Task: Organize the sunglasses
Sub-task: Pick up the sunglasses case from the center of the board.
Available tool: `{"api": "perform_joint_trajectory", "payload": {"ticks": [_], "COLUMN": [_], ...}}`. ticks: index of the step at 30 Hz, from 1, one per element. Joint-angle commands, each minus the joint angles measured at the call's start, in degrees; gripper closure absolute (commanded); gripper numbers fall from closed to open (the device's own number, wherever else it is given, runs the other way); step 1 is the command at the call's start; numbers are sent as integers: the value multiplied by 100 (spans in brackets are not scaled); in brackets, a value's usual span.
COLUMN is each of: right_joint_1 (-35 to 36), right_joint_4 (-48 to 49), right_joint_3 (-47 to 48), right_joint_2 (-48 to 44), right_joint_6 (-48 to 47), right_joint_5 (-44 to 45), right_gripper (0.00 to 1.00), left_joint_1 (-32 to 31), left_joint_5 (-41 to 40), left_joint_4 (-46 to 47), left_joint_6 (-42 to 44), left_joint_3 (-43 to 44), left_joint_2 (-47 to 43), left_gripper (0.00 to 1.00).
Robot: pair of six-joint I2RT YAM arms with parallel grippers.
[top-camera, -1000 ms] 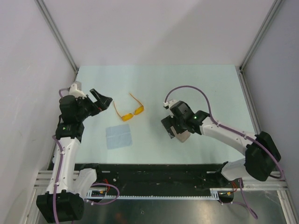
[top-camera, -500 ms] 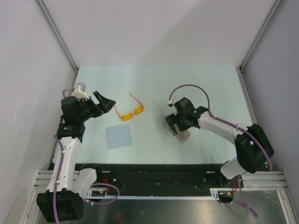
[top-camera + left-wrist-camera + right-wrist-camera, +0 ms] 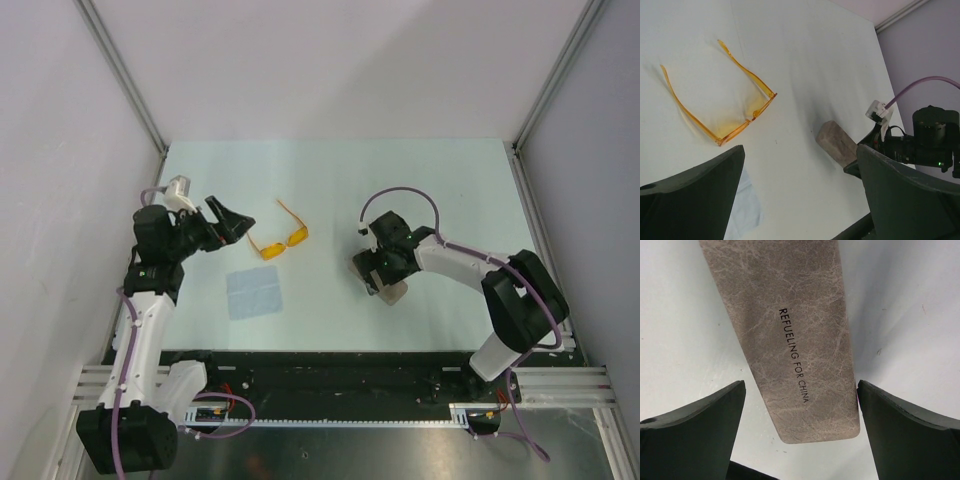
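1. Blue cloth (image 3: 254,292): I see it flat on the table (image 3: 450,180), well left of the case.
2. Case (image 3: 800,325): grey-brown, shut, lettering facing up.
3. Right gripper (image 3: 800,384): low over the case, fingers spread to either side of one end with a gap on one side only, gripping nothing.
4. Sunglasses (image 3: 271,250): orange, arms unfolded, lying left of the case and slightly farther back, well apart from it.
5. Left gripper (image 3: 800,150): I have it beyond the sunglasses, leftward from the case, spread wide and empty.
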Motion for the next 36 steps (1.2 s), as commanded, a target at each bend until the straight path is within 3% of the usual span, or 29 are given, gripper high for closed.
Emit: {"api": "perform_joint_trajectory", "payload": {"ticks": [1,11,13,14,21,28,33,36], "right_joint_1": [53,203,203,194,176,115,115,132], "right_joint_4": [68,-73,-81,-107,-266,-135,225,637], "right_joint_3": [229,308,317,334,396,466,606,695], "right_joint_2": [151,353,371,397,301,-602,-1596,-2220], "right_joint_6": [48,128,180,224,312,514,752,1085], "right_joint_5": [180,830,901,858,769,-230,-1311,-2234], "right_gripper": [0,4,11,19,53,61,60,58], "left_joint_1": [-75,-120,-128,-137,-146,-418,-1191,-1569], "left_joint_5": [190,243,243,260,339,779,735,1051], "left_joint_4": [235,261,261,261,261,392,752,1446], "left_joint_6": [98,107,90,81,-77,-209,-445,-770], "left_joint_3": [-50,-120,-138,-138,-217,-305,-357,-401], "left_joint_2": [34,26,8,17,-9,-97,-247,-326], "left_gripper": [0,0,0,0,0,0,0,0]}}
